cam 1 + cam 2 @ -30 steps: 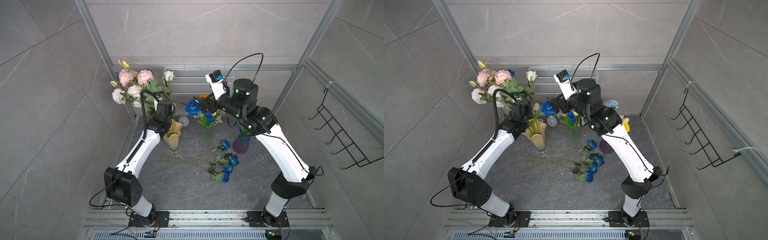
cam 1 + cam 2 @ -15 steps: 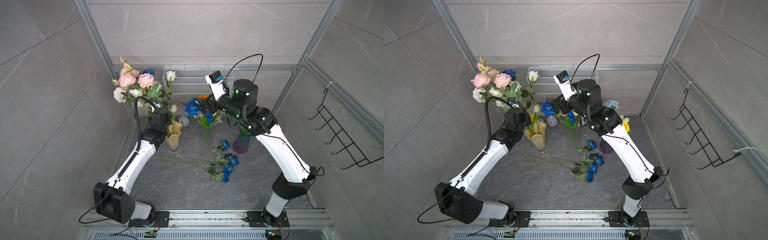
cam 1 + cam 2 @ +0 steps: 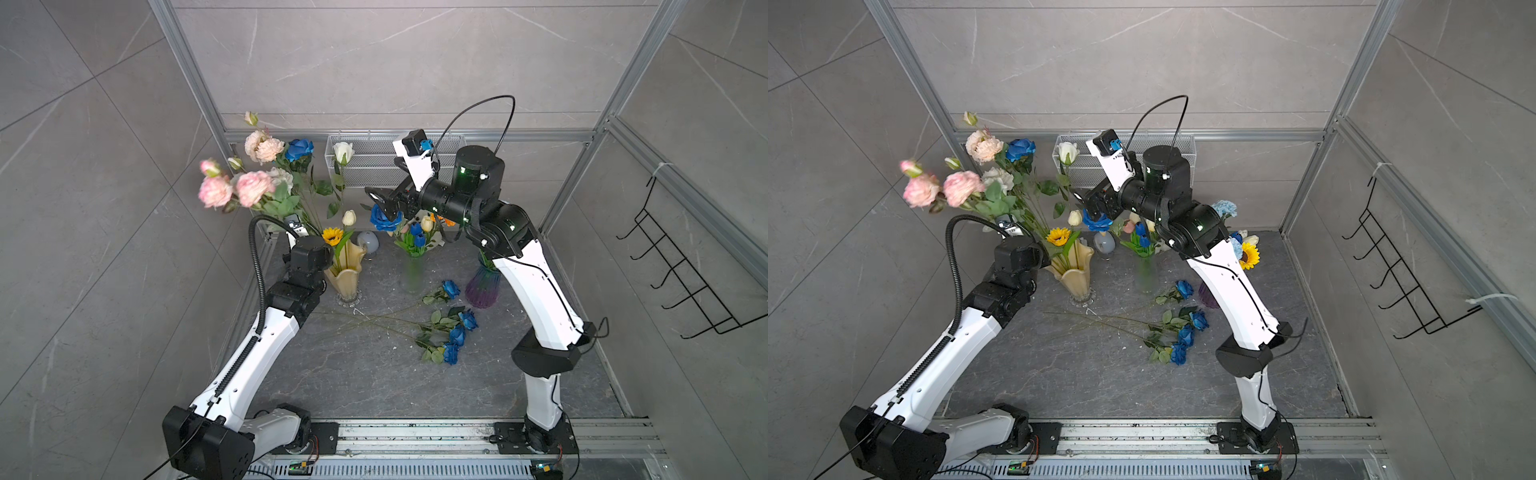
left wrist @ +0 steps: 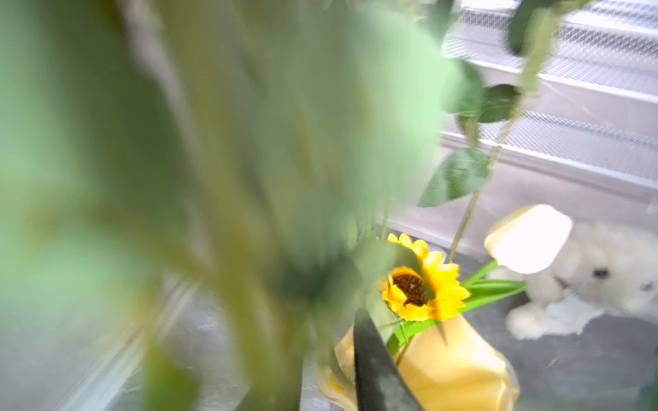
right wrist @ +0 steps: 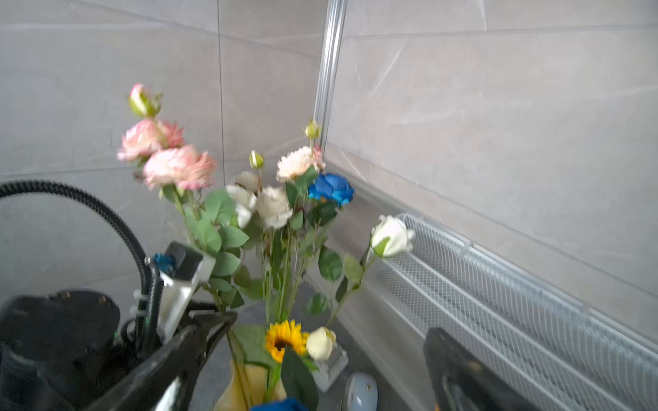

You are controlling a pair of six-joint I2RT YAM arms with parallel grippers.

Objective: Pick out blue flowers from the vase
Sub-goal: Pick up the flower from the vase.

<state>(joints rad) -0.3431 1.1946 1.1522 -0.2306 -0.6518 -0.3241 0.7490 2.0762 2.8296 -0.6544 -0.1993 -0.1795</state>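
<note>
A deep blue rose [image 3: 300,149] [image 3: 1020,149] [image 5: 331,188] stands high in the mixed pink and white bunch in the yellow vase [image 3: 347,274] [image 4: 459,366]. My left gripper [image 4: 320,320] is at the bunch's stems just above the vase. One dark finger [image 4: 374,363] shows off-centre and the blurred stems hide the other. My right gripper [image 3: 376,199] [image 5: 327,327] is wide open above another blue rose [image 3: 384,218] [image 3: 1096,220] and blue tulips [image 3: 417,235] in the clear vase [image 3: 411,274]. Several blue roses [image 3: 457,332] lie on the floor.
A purple vase [image 3: 482,286] under the right arm holds a pale blue carnation [image 3: 1224,208] and a sunflower [image 3: 1249,255]. A wire basket [image 3: 374,166] lines the back wall. A small grey round thing [image 3: 369,241] sits between the vases. A black rack [image 3: 681,266] hangs on the right wall.
The left arm has drawn back. The bunch has spread and tipped left, its pink blooms blurred in motion, and the blue rose now shows. The right arm has moved a little.
</note>
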